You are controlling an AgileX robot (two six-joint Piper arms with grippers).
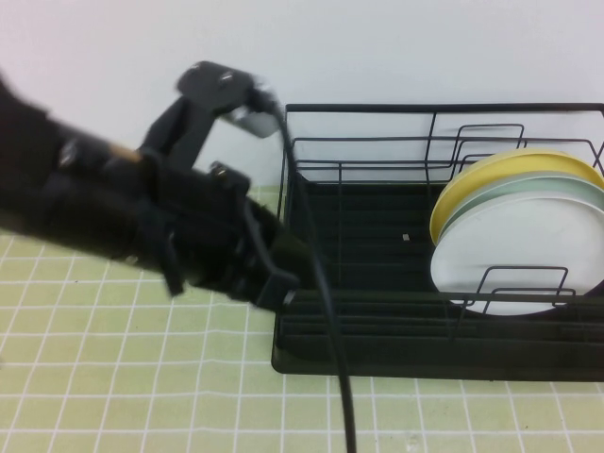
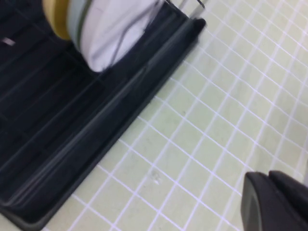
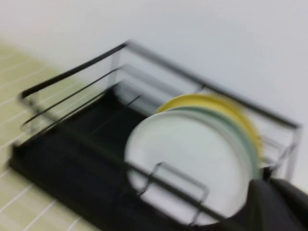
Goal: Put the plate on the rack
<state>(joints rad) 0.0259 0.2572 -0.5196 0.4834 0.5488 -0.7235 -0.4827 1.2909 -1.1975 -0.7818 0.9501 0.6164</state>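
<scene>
A black wire rack [image 1: 425, 363] stands on the right of the table. Three plates stand upright in it, side by side: a white plate [image 1: 514, 250] in front, a pale green plate [image 1: 566, 193] behind it and a yellow plate [image 1: 500, 170] at the back. My left gripper [image 1: 274, 283] hangs at the rack's left front corner, shut and holding nothing; the left wrist view shows its dark fingers [image 2: 255, 202] pressed together over the tiled mat. My right gripper [image 3: 274, 187] is outside the high view. It sits close beside the white plate [image 3: 187, 154], shut, with nothing in it.
A green tiled mat [image 1: 142, 377] covers the table in front of and left of the rack. A white wall [image 1: 377, 47] runs behind. My left arm and its black cable [image 1: 330, 311] cross the rack's left end. The rack's left half [image 1: 359, 236] holds no plates.
</scene>
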